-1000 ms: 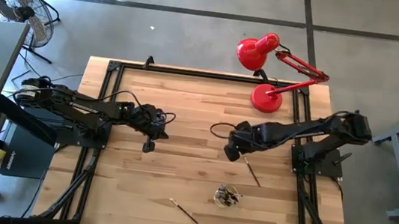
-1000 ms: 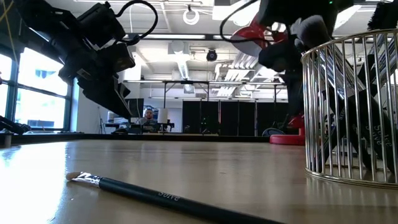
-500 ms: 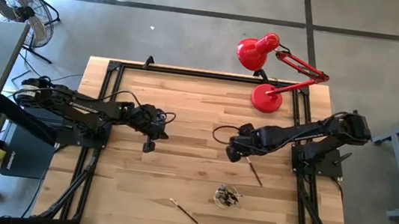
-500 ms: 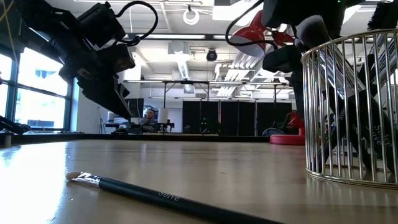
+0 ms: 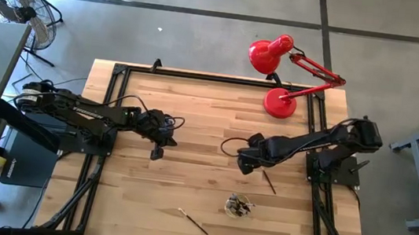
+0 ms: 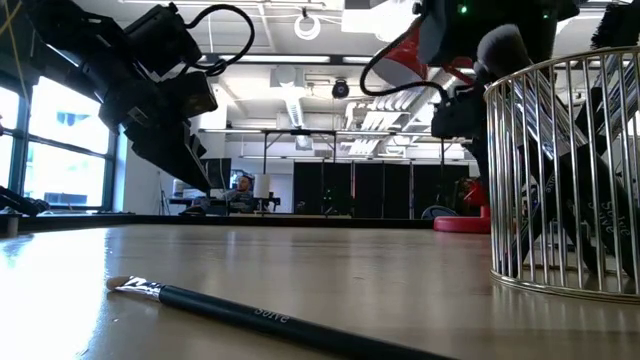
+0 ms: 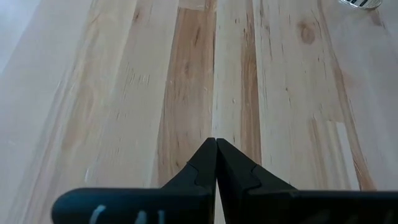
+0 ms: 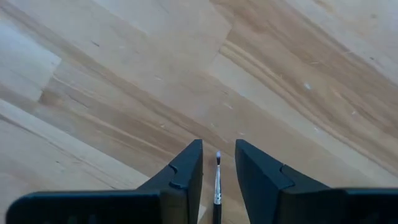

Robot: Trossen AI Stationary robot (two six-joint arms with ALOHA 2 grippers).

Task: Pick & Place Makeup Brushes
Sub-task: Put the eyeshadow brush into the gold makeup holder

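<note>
Over the middle of the desk [image 5: 195,108], the right hand [image 8: 217,163] hangs low with its fingers spread — a thin makeup brush [image 8: 217,186] lies between them, bristle tip forward, though whether the pads touch it is hard to tell. From above, that brush [image 5: 266,179] lies at about four o'clock from the hand. A wire cup [image 5: 238,207] of brushes stands toward six o'clock, and a dark brush [image 5: 193,221] lies loose at its eight o'clock. Left hand [image 7: 216,163] waits at nine o'clock — fingers pressed together, holding nothing. A red lamp [image 5: 282,102] stands at one o'clock.
</note>
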